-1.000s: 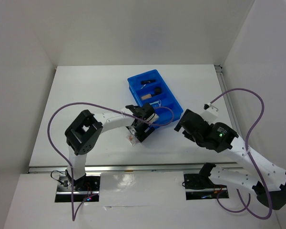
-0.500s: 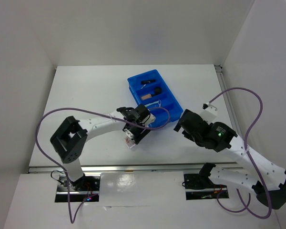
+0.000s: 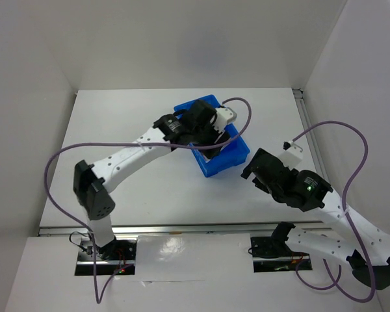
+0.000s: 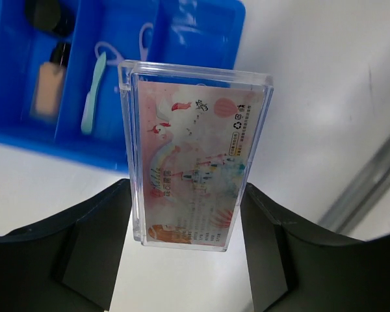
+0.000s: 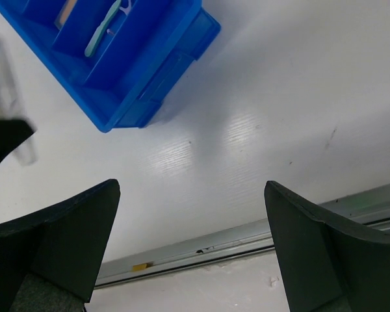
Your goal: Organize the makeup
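My left gripper is shut on the clear pink-red packet and holds it upright above the near end of the blue tray. In the top view the left gripper hangs over the tray and hides most of its compartments. The beige black-capped bottle, the round black puff and the lilac looped tool lie in tray compartments. My right gripper is open and empty over bare table, right of the tray. The slim black tube and the silver piece are hidden.
The table's metal front rail runs under my right gripper. White walls close in the back and both sides. The right arm stands at the tray's near right corner.
My left gripper has lifted the packet off the table in front of the tray and carried it back and right, over the tray. The right arm has barely moved.
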You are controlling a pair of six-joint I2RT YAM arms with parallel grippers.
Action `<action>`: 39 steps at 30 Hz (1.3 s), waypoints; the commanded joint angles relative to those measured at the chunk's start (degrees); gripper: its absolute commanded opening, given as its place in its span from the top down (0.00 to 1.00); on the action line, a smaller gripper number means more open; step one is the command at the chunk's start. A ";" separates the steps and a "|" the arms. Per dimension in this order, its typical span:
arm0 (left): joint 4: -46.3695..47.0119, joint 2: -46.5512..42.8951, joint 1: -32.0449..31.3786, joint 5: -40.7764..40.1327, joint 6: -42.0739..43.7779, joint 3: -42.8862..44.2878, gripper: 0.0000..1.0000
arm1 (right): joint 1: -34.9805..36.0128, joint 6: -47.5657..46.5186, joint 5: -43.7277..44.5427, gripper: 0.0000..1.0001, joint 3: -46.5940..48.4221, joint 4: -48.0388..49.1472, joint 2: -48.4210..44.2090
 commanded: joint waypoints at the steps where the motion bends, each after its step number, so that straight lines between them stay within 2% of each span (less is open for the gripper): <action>1: 3.33 10.36 0.37 1.27 2.81 5.57 0.52 | -0.28 0.58 1.72 0.00 2.44 0.24 -1.05; 4: 6.94 15.38 2.03 3.19 2.81 9.26 0.51 | -0.28 0.57 1.19 0.00 2.44 0.78 -1.58; 5: 6.95 18.88 2.65 3.20 2.81 12.67 0.51 | -0.28 0.57 0.58 0.00 2.44 0.78 -1.58; 9: 6.95 24.35 2.66 3.99 2.81 17.18 0.51 | -0.28 1.10 0.58 0.00 1.92 0.26 -2.11; 16: 8.71 26.21 2.66 2.94 2.81 16.66 0.50 | -0.28 0.57 0.58 0.00 1.91 0.25 -2.11; 18: 8.18 26.91 2.66 4.42 2.81 16.66 0.44 | -0.28 -0.04 0.58 0.00 1.91 0.77 -1.49; 19: 8.18 26.91 2.66 4.43 2.81 16.66 0.38 | -0.28 -0.04 0.58 0.00 1.91 0.78 -1.49; 20: 7.57 26.91 2.66 4.43 2.20 16.66 0.21 | -0.28 -0.04 0.58 0.00 2.43 0.78 -0.88; 21: 7.56 26.91 2.66 3.91 2.19 17.18 0.12 | -0.28 -0.04 0.58 0.00 2.44 0.78 -0.88; 23: 7.04 26.91 2.66 3.38 1.67 17.19 0.01 | -0.28 -0.04 0.58 0.00 2.44 0.78 -0.88; 30: 5.03 21.82 2.66 2.23 1.14 19.02 0.00 | -0.28 -1.36 1.63 0.00 4.11 1.30 1.31; 33: 2.74 18.84 2.66 -2.06 -1.05 22.10 0.00 | -0.28 -3.55 2.15 0.00 4.72 1.83 2.54; 34: 1.16 17.87 3.27 -5.90 -3.06 22.72 0.00 | -0.28 -5.30 2.16 0.00 5.42 1.83 2.55; 37: -2.62 13.48 7.12 -8.93 -8.95 22.20 0.00 | -0.28 -7.43 3.73 0.00 7.53 3.59 6.49; 39: -4.39 9.71 13.16 -9.63 -16.51 16.42 0.00 | -0.28 -7.43 6.45 0.00 10.78 1.14 11.04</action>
